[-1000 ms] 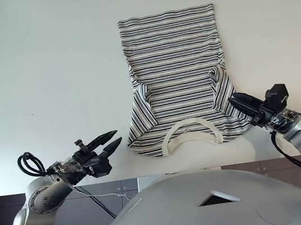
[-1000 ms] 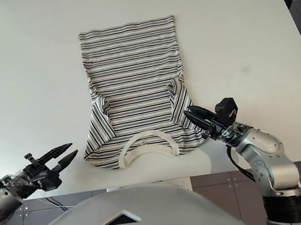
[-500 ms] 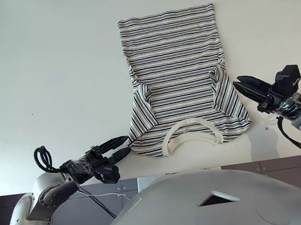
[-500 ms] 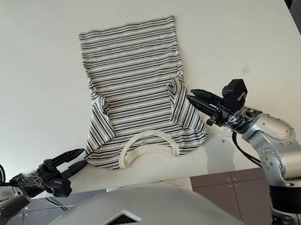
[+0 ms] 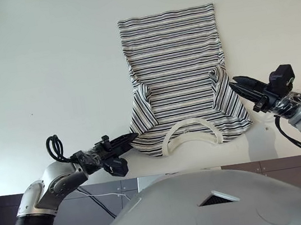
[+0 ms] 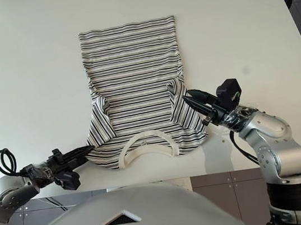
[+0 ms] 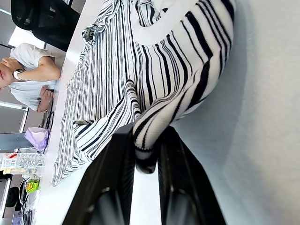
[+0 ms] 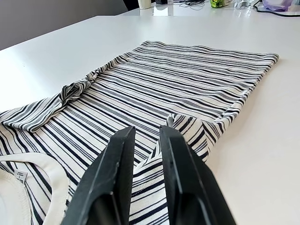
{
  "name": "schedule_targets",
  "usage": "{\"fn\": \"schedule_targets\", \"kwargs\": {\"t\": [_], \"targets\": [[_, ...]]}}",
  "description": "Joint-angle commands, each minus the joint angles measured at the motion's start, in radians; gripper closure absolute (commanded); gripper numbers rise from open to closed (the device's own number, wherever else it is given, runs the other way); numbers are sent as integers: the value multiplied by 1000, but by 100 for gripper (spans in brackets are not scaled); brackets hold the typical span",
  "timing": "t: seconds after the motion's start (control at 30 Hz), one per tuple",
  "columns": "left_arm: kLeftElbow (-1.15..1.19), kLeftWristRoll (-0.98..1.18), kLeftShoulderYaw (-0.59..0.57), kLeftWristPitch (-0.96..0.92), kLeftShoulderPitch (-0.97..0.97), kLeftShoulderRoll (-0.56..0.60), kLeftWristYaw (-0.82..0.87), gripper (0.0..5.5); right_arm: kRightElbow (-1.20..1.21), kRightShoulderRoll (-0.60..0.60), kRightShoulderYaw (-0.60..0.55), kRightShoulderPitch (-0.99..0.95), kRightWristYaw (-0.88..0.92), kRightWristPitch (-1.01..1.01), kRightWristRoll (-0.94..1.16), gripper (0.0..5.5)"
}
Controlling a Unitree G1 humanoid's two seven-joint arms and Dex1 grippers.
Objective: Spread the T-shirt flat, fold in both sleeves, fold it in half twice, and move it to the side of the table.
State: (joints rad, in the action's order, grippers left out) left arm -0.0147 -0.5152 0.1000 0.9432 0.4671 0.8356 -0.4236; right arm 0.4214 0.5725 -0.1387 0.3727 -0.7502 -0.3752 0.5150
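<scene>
The striped T-shirt (image 5: 176, 74) lies on the white table (image 5: 49, 76), both sleeves folded in and the white collar (image 5: 191, 132) nearest me. My left gripper (image 5: 133, 136) is low at the near left shoulder corner. In the left wrist view its fingers (image 7: 117, 159) sit tight on either side of that folded corner of the T-shirt (image 7: 154, 117). My right gripper (image 5: 234, 82) hovers just off the right shoulder edge, by the folded right sleeve. In the right wrist view a narrow gap shows in the gripper (image 8: 147, 133), with nothing in it.
The table's near edge (image 5: 270, 154) runs just below the collar, close under both grippers. Wide bare tabletop stretches left of the shirt and a narrower strip right of it. Small items (image 8: 220, 3) stand far off beyond the table's other end.
My left gripper has slid right to the shirt's near left corner and its fingers have narrowed onto it. My right gripper has lifted away from the near edge to beside the right shoulder.
</scene>
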Motion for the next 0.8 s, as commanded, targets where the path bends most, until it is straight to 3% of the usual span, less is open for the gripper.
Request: {"fn": "schedule_targets", "kwargs": {"t": [0.03,0.1,0.3,0.5,0.53,0.8], "targets": [[27,-19,35,-52,14,12,-26,537,17,58,-31,-9,-36,53,-42,454],[26,-18,39,-60,21,12,-24,539,3,102,-51,-1,-73,163,-116,454],[10,-46,34,-93,80,-5,20,539,-341,343,-70,43,-239,857,-482,454],[3,-65,51,-117,89,-9,47,540,-554,442,-24,66,-241,1252,-632,339],[1,-68,52,-119,91,-9,50,540,-563,437,-15,79,-223,1299,-649,316],[-27,-68,73,-133,83,-7,49,540,-544,390,78,36,-90,1378,-762,316]]}}
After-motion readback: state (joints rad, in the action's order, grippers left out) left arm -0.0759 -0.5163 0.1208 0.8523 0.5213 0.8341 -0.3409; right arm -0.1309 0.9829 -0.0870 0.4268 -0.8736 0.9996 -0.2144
